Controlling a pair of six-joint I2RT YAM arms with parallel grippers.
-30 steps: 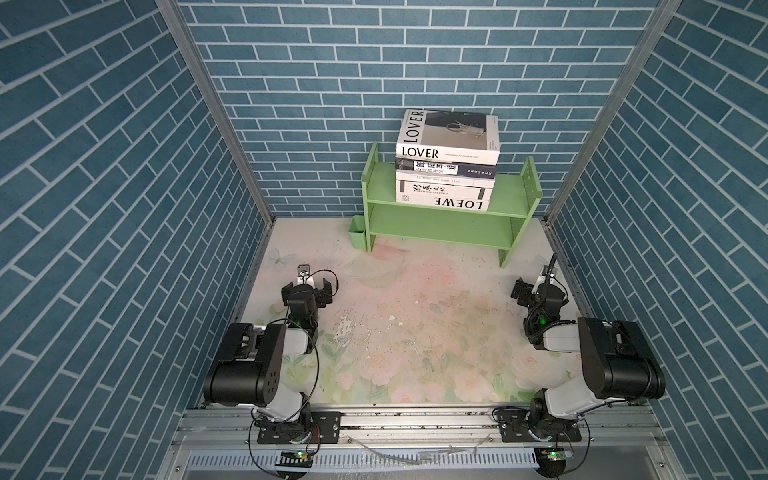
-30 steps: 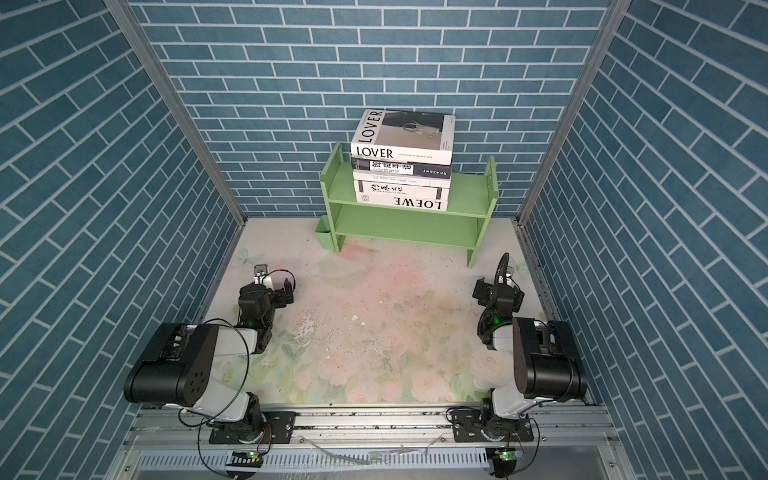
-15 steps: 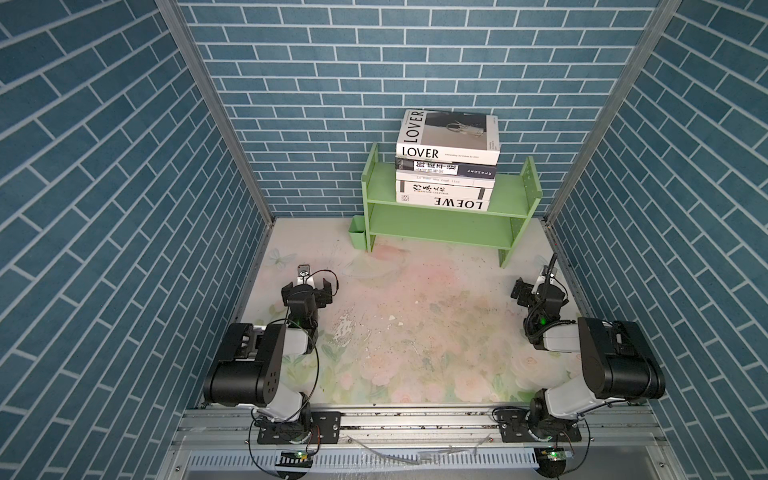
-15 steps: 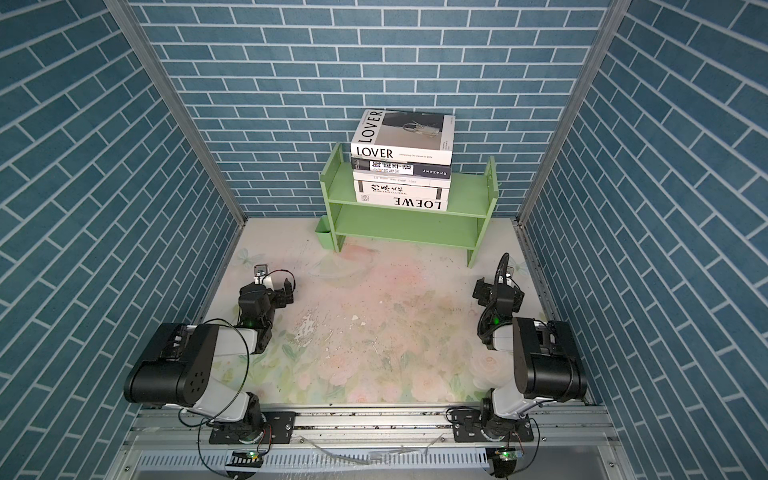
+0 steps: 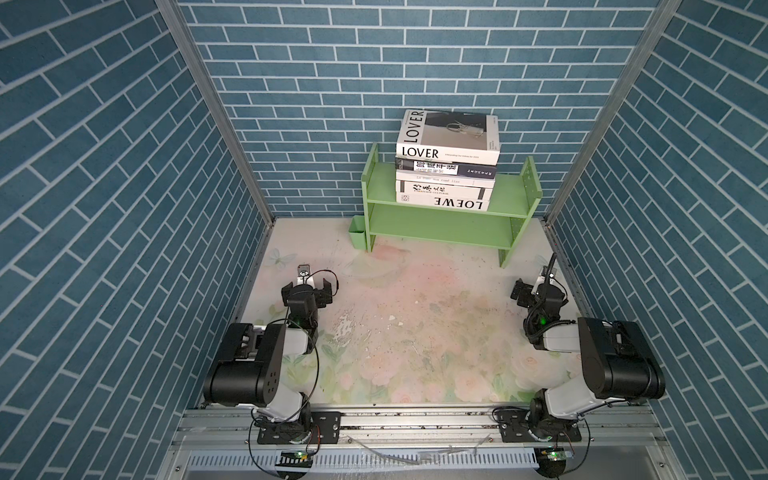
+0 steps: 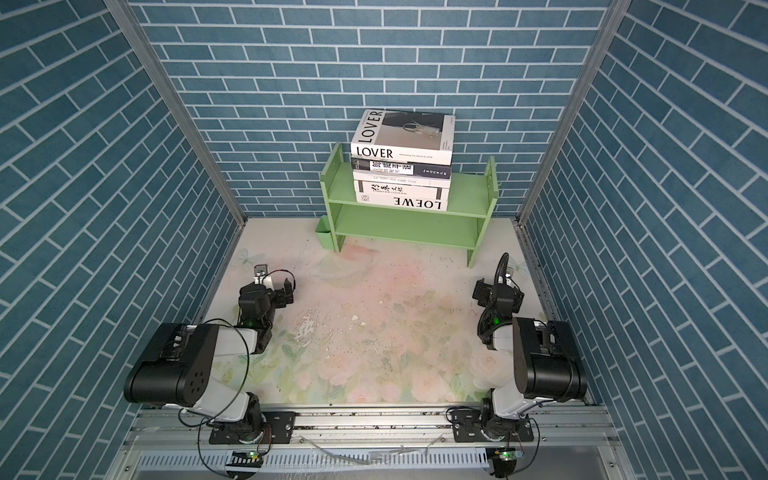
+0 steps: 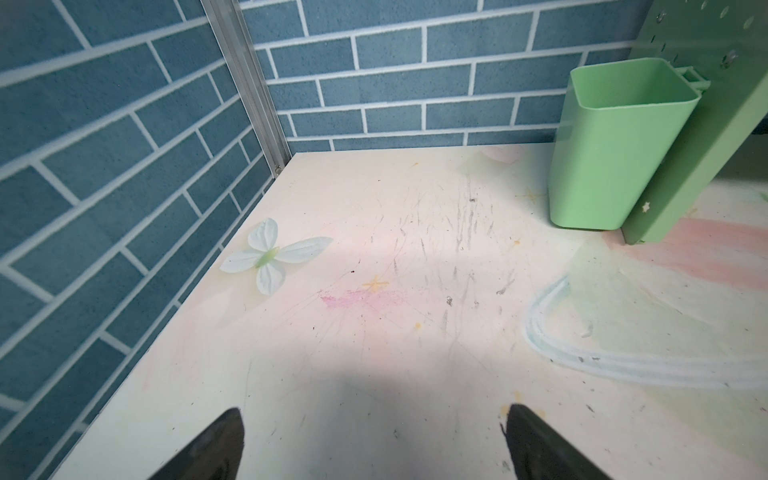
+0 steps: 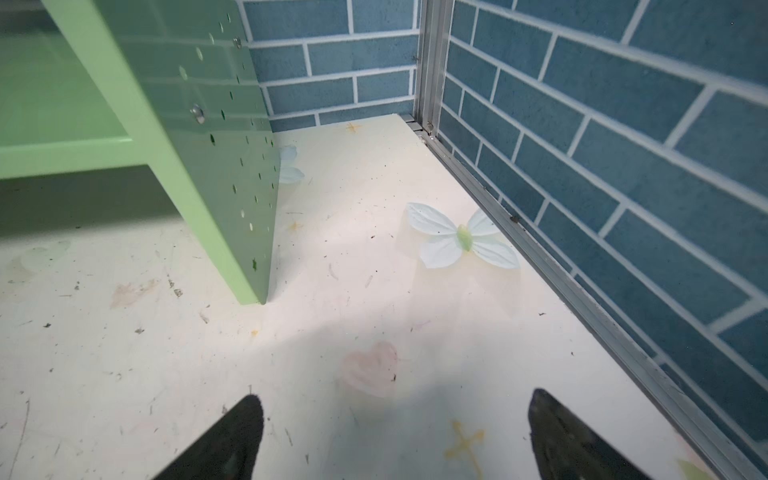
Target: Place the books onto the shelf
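Blue brick walls [image 5: 332,62] stand at the back and on both sides, with thin white lines between the bricks; shiny metal posts [image 5: 218,112] run up the two back corners; the floor [image 5: 415,316] is pale, with soft pink roses and green leaves painted on it; it looks dirty, with grey scratches [image 7: 461,224], dark specks and a worn white patch [image 5: 345,328] near the middle; a white butterfly [image 7: 270,255] is drawn by one side wall and a second one [image 8: 461,239] by the other; a faint pink heart [image 8: 370,368] shows too; a metal rail [image 5: 415,422] runs along the front edge; the light is bright and even.

On the upper tier of the shelf [image 6: 468,196], the books [image 6: 401,176] lie stacked flat.
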